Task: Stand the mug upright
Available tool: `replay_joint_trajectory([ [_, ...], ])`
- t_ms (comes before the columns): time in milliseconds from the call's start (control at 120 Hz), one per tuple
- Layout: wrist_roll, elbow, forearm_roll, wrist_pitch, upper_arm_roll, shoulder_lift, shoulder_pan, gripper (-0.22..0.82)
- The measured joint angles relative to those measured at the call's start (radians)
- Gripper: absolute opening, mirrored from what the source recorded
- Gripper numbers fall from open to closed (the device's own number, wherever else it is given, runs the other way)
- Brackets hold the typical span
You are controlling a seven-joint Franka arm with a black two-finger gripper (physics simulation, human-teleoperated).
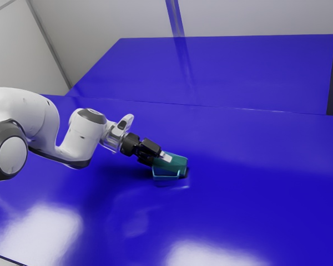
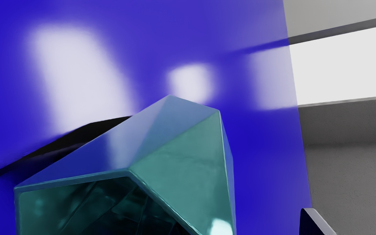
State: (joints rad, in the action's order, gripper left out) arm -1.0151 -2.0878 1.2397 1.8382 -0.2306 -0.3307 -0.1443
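The near part of the mug [image 1: 178, 163] runs out of the wrist view, and the far fingertip is hard to make out; the other finger [image 2: 317, 223] stands clear of the mug's wall. So the gripper [image 1: 165, 157] is spread, nothing clasped! The mug lies tipped on the blue table [image 1: 255, 194], right at the gripper. Count them: one mug, one arm [image 1: 80, 138], one gripper.

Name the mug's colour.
The mug is teal, a dark green-blue; it shows best in the wrist view.
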Motion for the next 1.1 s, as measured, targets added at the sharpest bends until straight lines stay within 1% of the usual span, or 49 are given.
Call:
replay_joint_trajectory([
  [208,-0.004,0.001,0.002,0.000,0.001,0.003,0.001,0.01],
  [292,-0.005,0.003,0.002,0.000,0.001,0.010,0.000,-0.06],
  [367,-0.006,0.007,0.000,0.000,0.002,0.019,0.000,-0.10],
  [567,-0.008,0.029,-0.017,0.005,0.006,0.069,-0.014,-0.15],
  [700,0.007,0.059,-0.093,0.022,0.014,0.152,-0.036,-0.17],
  [783,0.028,0.067,-0.202,0.040,0.022,0.223,-0.051,-0.17],
  [883,0.070,0.070,-0.379,0.065,0.062,0.291,-0.055,-0.18],
  [1008,0.134,0.092,-0.621,0.093,0.103,0.332,-0.075,-0.18],
  [1100,0.181,0.102,-0.784,0.113,0.115,0.345,-0.108,-0.18],
])
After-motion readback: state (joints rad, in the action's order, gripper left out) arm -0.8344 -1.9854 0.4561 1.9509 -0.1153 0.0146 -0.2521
